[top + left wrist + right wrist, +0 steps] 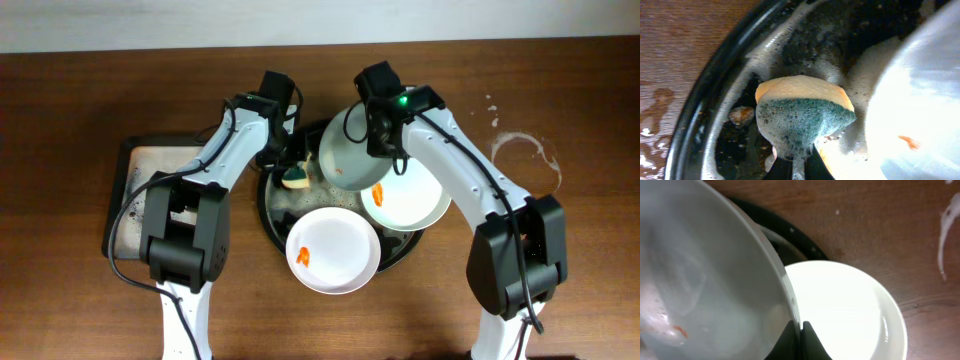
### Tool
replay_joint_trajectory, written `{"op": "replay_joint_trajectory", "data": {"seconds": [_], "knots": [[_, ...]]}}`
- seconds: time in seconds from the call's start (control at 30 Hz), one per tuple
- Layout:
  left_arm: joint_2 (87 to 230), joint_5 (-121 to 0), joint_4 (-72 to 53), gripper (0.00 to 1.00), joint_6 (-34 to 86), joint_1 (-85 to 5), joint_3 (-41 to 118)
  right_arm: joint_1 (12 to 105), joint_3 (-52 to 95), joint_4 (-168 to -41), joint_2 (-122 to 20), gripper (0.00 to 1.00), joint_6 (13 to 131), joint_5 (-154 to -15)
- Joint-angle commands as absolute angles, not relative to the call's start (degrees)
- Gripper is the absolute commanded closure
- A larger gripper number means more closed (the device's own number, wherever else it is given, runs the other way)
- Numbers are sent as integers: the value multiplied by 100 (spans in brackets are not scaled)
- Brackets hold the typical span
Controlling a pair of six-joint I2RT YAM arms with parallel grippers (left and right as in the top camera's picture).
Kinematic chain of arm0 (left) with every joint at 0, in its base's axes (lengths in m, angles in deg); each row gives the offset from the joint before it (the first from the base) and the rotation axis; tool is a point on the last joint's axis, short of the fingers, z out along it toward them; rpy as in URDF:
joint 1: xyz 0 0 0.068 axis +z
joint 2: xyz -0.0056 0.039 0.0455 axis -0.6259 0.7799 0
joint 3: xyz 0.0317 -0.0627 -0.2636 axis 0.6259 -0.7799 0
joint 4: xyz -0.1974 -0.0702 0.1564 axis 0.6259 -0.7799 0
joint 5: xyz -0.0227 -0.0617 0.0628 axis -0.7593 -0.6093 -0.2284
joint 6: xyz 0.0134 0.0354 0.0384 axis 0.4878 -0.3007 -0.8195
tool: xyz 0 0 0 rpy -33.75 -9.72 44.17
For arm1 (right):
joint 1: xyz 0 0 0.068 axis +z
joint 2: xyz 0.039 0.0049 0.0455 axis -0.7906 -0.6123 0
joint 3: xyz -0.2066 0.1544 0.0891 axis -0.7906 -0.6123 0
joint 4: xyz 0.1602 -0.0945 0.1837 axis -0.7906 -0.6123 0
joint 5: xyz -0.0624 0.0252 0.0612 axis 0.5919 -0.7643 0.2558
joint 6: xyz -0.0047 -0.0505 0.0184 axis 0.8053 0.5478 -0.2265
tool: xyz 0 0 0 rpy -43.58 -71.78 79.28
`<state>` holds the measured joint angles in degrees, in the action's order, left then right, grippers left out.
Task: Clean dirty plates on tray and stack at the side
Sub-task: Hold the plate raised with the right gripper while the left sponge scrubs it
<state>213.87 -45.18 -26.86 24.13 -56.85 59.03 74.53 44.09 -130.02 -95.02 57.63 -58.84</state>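
Observation:
The round black tray (268, 215) holds two white plates with orange smears, one at the front (335, 250) and one at the right (415, 205). My right gripper (378, 135) is shut on the rim of the pale grey-blue plate (345, 150) and holds it tilted above the tray; the plate fills the left of the right wrist view (705, 280), with an orange smear near its lower edge. My left gripper (799, 162) is shut on a soapy yellow and green sponge (802, 112), just left of that plate (920, 100) over the foamy tray (710, 100).
A rectangular dark sponge tray (130, 200) lies to the left of the black tray. A whitish ring stain (525, 155) marks the brown tabletop at the far right, also showing in the right wrist view (946, 225).

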Motion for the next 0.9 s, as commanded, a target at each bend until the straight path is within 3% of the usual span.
{"op": "replay_joint_trajectory", "data": {"seconds": [0.0, 0.13, 0.4, 0.6, 0.87], "knots": [[21164, -4840, -2670, 97, 2361, -5646, 6029, 7475, 4192, -12869, -9531, 96, 5511, -5775], [20952, -5677, -2452, 98, 2424, -5738, 6025, 7479, 4077, -12786, -9533, 96, 5511, -5773], [20974, -5683, -1256, 100, 3862, -6586, 5631, 7479, 4079, -12788, -9533, 96, 5516, -5768], [20985, -5272, -799, 100, 4302, -6634, 4801, 7479, 4079, -12793, -9531, 96, 5559, -5768], [20983, -3382, -889, 100, 4142, -6549, 4668, 7479, 4079, -12862, -9531, 96, 5581, -5624]]}}
